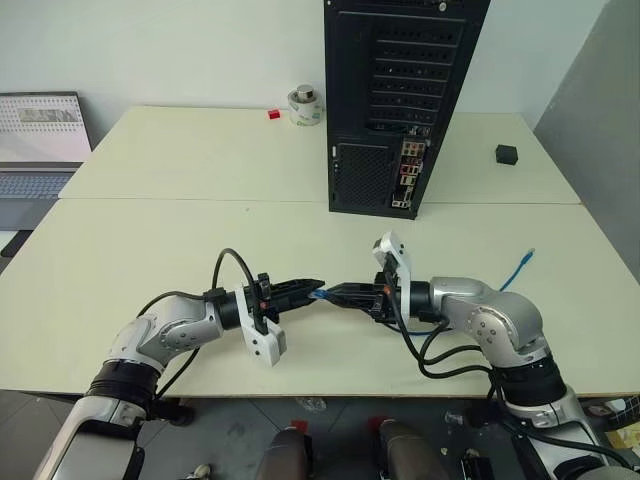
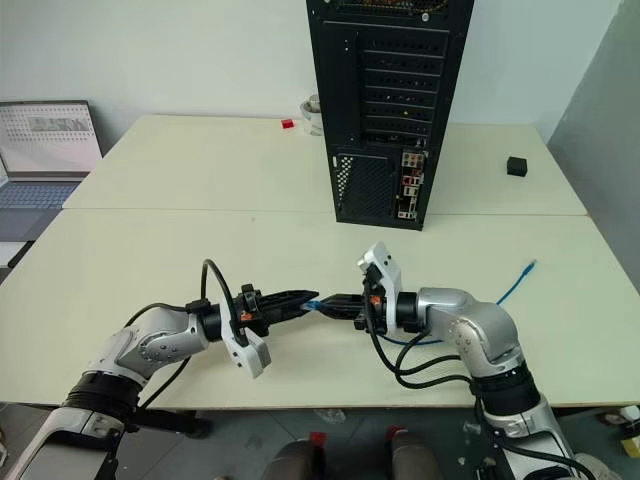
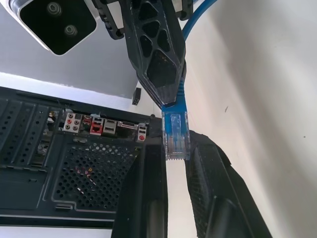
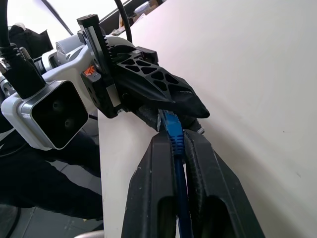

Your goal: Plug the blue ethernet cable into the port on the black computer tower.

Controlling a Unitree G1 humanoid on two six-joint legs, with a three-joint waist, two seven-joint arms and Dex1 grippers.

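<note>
The black computer tower [image 1: 400, 90] stands at the middle back of the table with its rear face toward me. Its coloured connector strip [image 1: 408, 175] runs down the lower right of that face; I cannot single out the port in it. Above the table's front, my left gripper [image 1: 318, 287] and right gripper [image 1: 336, 295] meet tip to tip. The left one [image 3: 176, 145] is shut on the clear plug of the blue ethernet cable [image 3: 176, 130]. The right one [image 4: 177, 136] is shut on the cord just behind the plug. The cable's other end [image 1: 520, 268] lies on the table to the right.
A small black cube [image 1: 507, 154] sits at the back right. A white round container [image 1: 305, 105] and a small red piece [image 1: 273, 114] lie left of the tower. A laptop [image 1: 40, 140] stands at the far left. Bare tabletop [image 1: 200, 220] lies between grippers and tower.
</note>
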